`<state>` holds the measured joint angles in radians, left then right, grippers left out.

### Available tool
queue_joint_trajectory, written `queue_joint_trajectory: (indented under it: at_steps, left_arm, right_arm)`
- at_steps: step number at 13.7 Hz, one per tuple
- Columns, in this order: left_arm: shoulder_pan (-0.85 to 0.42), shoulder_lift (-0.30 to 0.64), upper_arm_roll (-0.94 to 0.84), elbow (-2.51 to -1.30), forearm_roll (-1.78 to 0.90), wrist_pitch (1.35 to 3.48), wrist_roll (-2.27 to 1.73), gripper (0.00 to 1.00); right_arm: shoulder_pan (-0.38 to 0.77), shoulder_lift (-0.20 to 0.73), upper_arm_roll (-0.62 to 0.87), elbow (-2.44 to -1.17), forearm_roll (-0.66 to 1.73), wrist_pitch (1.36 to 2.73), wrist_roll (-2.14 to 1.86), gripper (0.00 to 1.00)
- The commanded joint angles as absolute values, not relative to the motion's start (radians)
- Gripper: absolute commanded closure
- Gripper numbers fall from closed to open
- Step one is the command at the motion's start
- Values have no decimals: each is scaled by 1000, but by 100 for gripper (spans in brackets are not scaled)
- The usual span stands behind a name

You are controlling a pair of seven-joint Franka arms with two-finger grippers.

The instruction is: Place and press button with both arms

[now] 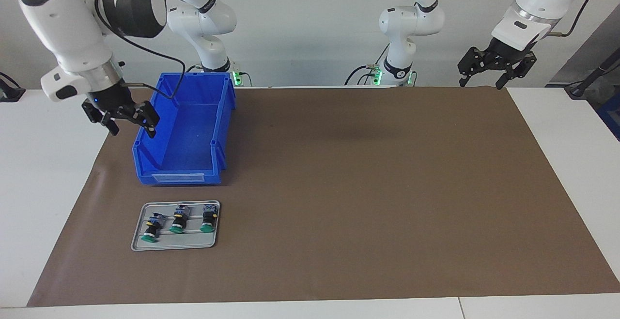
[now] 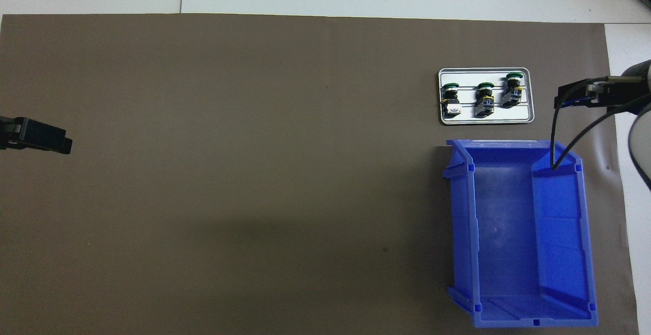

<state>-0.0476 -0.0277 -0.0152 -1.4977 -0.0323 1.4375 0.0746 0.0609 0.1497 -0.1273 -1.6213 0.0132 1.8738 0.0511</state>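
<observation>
Three buttons with green caps lie on their sides on a small silver tray (image 1: 174, 246) (image 2: 488, 120): one button (image 1: 151, 229) (image 2: 512, 90), a second (image 1: 179, 220) (image 2: 484, 101) and a third (image 1: 209, 218) (image 2: 450, 100). My right gripper (image 1: 133, 130) (image 2: 577, 96) hangs open and holds nothing, in the air over the mat's edge beside the tray and the blue bin. Raised over the mat's edge at the left arm's end of the table, my left gripper (image 1: 480, 84) (image 2: 61, 144) is open too, far from the buttons.
A blue open bin (image 1: 179, 178) (image 2: 559, 233) with nothing in it stands just nearer to the robots than the tray. A brown mat (image 1: 363, 188) (image 2: 229, 172) covers most of the white table. The right arm's black cable droops over the bin.
</observation>
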Motion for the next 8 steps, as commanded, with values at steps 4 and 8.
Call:
queue_joint_trajectory:
  at_steps: [4,8]
  left_arm:
    - [-55,-51,-3,-1522,-40,1431,84,0]
    - [-55,-51,-3,-1522,-40,1431,86,0]
  right_arm:
    - [64,391,-92,-1574,49,2112,40,0]
    - [63,442,-87,-1640,52,2209,-57,0]
